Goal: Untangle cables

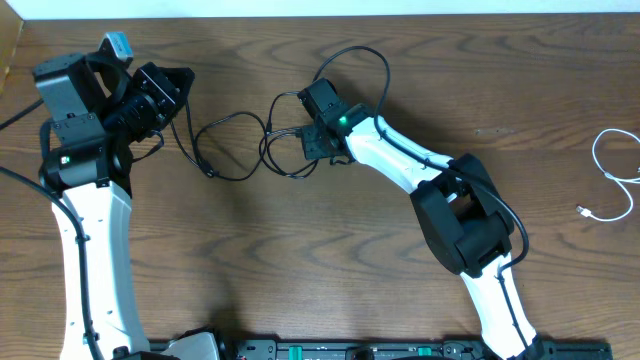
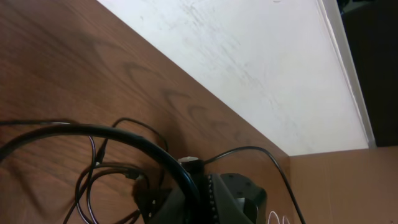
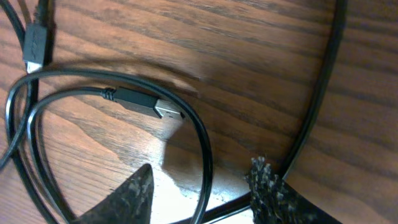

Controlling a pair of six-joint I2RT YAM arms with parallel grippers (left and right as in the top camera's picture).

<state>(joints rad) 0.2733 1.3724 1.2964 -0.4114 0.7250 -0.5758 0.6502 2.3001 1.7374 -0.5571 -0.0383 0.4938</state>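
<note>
The right gripper (image 3: 200, 199), its 2 dark textured fingertips (image 3: 134, 200) spread apart, hangs low over the brown wood-grain desk (image 3: 267, 68). A strand of the thin black rubber-sheathed cables (image 3: 205, 152) runs between them, unpinched. Just beyond lies a black USB plug (image 3: 149, 106) with a silver tip, its long axis slanted, tip toward the view's lower right.

From overhead the black tangle stretches left to right across the desk's middle, from beside the left gripper (image 1: 165, 95) to the right one. The left gripper is shut. The thin white cable (image 1: 612, 172) lies well apart, near the right edge.

The step looks like seizing 1 loop. Next comes closing on that strand and drawing it clear of the crossings.
</note>
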